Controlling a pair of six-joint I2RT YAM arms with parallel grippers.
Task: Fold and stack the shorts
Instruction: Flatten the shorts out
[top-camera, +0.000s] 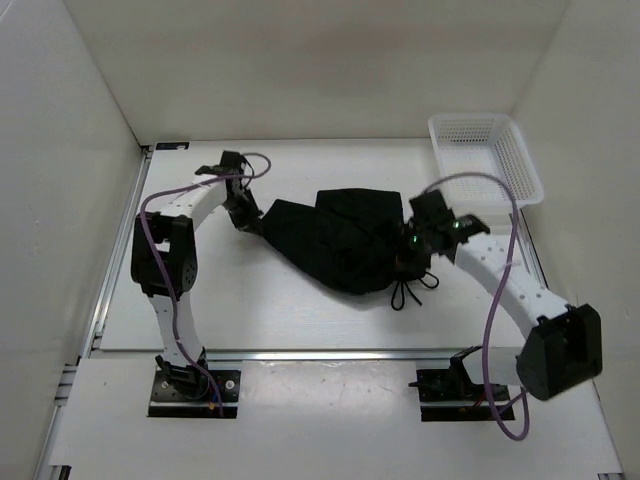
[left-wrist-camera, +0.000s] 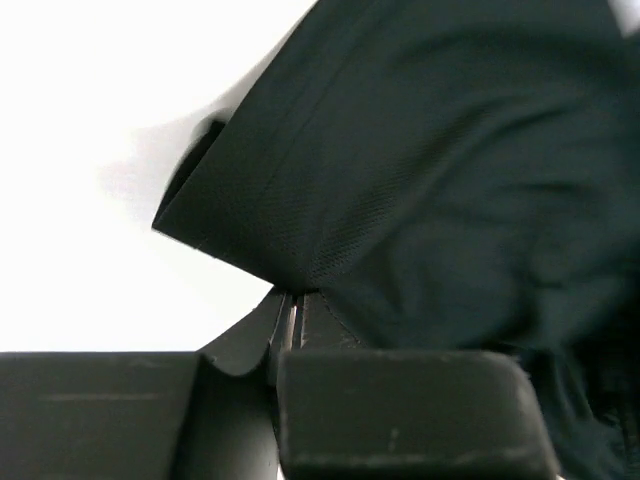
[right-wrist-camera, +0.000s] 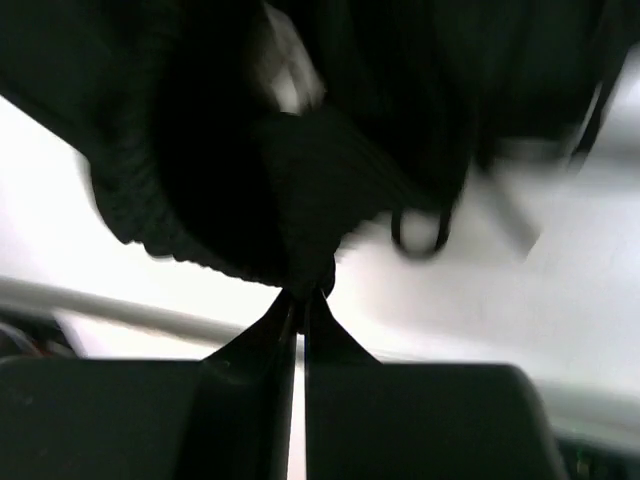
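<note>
- The shorts (top-camera: 345, 240) lie bunched at the centre of the overhead frame on the table (top-camera: 270, 320), with the drawstring (top-camera: 405, 292) trailing toward the lower edge.
- The left pincer (top-camera: 246, 220) is clamped on a hem corner at their left end. The right pincer (top-camera: 405, 260) is pinched on the ribbed waistband at their right.
- This looks like the spreading step, before any fold.
- Next: draw both ends apart evenly to flatten the cloth, without letting it slip.

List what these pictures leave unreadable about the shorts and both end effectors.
- Top view: left end effector and right end effector fingertips lost, black against the black soft fabric shorts.
- Left wrist: shorts cut off at top and right edges.
- Right wrist: thin black drawstring blurred.
</note>
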